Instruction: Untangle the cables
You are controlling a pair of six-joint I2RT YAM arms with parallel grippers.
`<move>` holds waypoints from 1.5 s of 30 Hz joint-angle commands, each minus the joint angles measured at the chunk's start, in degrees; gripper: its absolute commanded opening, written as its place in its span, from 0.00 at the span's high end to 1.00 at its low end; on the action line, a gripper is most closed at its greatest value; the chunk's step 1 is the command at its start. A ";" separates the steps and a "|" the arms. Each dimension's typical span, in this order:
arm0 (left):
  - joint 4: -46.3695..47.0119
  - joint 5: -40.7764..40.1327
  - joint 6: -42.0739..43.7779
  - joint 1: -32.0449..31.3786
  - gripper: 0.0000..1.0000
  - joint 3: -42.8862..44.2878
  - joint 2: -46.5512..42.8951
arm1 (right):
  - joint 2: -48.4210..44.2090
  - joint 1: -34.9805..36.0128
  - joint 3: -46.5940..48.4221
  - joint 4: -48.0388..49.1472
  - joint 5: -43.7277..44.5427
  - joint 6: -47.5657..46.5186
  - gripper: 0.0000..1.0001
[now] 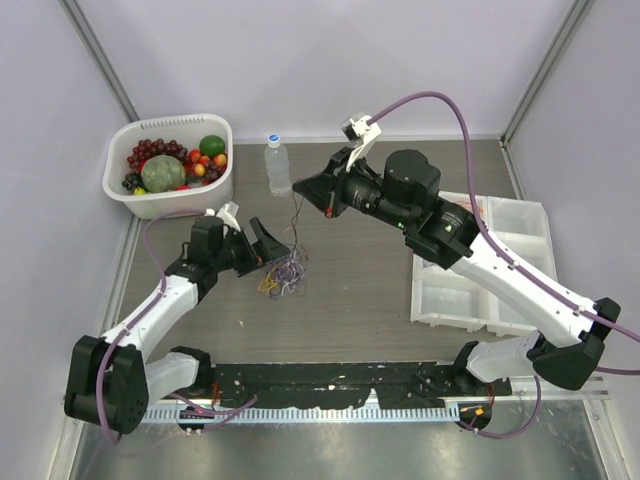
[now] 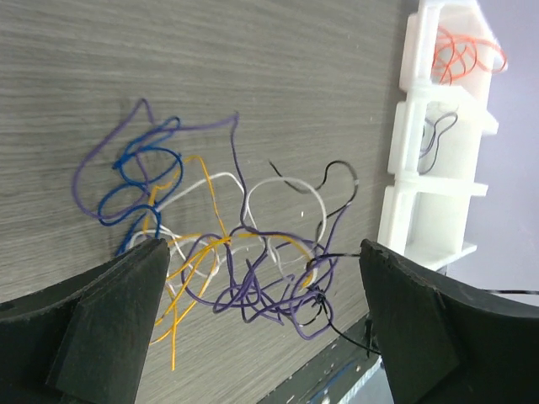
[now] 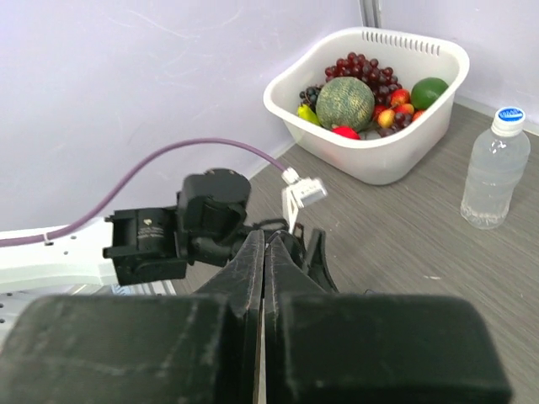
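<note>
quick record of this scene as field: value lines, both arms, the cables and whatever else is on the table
tangle: cables in purple, blue, orange, white and black, heaped on the table
left gripper: open, jaws above the tangle
right gripper: shut, seemingly on a thin cable rising from the tangle
tray: white; orange cable in one compartment, darker cable in the next
basket: fruit inside
bottle: upright beside the basket
</note>
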 commanded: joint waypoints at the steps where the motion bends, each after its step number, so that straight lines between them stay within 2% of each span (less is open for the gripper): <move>1: 2.22 3.52 2.95 -3.61 0.00 3.14 0.81 | -1.28 -0.18 3.87 4.52 -1.32 0.44 0.99; 6: 2.75 -1.74 1.47 -6.78 0.00 1.91 0.89 | -1.02 -0.09 4.57 4.70 -1.75 0.87 0.99; 10: 4.42 -1.14 0.41 -7.57 0.02 2.87 5.54 | -1.19 -0.18 6.07 4.96 -2.99 1.40 0.99; 13: 4.34 -5.95 0.84 -8.72 0.02 2.70 8.01 | -1.46 -0.18 8.26 4.26 -3.24 1.58 0.99; 16: 3.28 -13.87 1.11 -7.58 0.02 1.64 10.99 | -1.81 -0.09 15.69 1.46 -3.60 1.49 0.99; 18: 3.72 -13.71 1.37 -5.57 0.04 0.77 13.54 | -2.33 0.00 21.85 0.65 -4.82 1.23 0.99; 22: 4.77 -11.86 1.46 -2.48 0.06 -1.34 14.35 | -5.75 -0.09 26.37 2.76 -3.52 0.00 0.99; 26: 3.98 -10.64 2.51 -2.39 0.05 -1.17 10.66 | -6.82 -0.09 19.46 4.95 -1.14 -0.79 0.99; 28: 4.77 -6.79 2.95 -2.39 0.01 -0.91 7.33 | -5.42 0.00 14.19 4.96 -1.05 0.52 0.99; 31: 3.64 -0.02 3.92 -2.39 0.00 2.07 1.97 | -3.40 -0.18 5.39 6.45 -0.44 1.58 0.99; 33: 2.50 1.67 4.10 -2.48 0.00 3.66 -2.07 | -1.73 -0.18 -0.50 8.21 0.26 2.37 0.99; 38: -4.53 -1.57 5.59 -2.48 0.02 6.21 -5.52 | -0.23 -0.27 -2.46 9.09 0.79 2.64 0.99; 42: -6.47 -3.42 5.50 -2.48 0.06 4.63 -5.70 | -0.67 -0.62 -2.80 5.32 4.83 1.05 0.99; 45: -8.14 -5.97 5.94 -2.48 0.17 3.67 -5.44 | -2.77 -1.23 -5.34 2.07 9.49 0.88 0.99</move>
